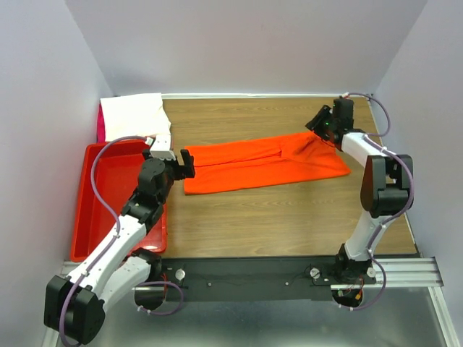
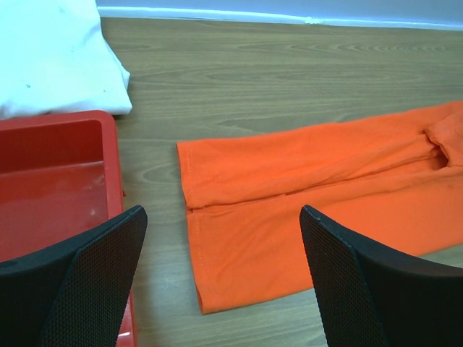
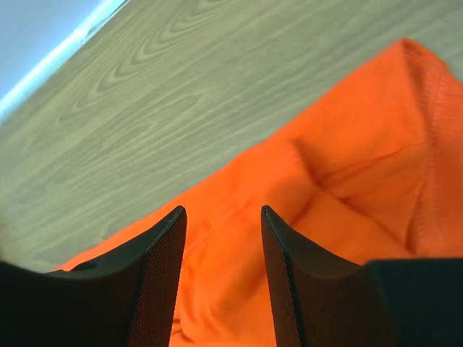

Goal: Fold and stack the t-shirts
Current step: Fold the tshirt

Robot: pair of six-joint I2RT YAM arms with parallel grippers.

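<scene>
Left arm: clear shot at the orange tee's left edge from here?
Probably yes. The left gripper is open, well above the table and short of the orange tee, with nothing between them; the red bin sits off to the side.

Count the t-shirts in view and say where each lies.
2. A bright orange-red cloth t-shirt lies folded across the middle of the wooden table; a white cloth t-shirt sits at its far-left corner. A pink sliver beside it may be a third.

Robot lab test cell, not home or shop. Plain pale walls point(image 1: 239, 43) box in wood-grain table point(image 1: 275, 217). Left arm point(image 1: 123, 231), right arm point(image 1: 376, 181) bolted to metal rail point(image 1: 253, 278). Red plastic bin point(image 1: 108, 195) at left.
</scene>
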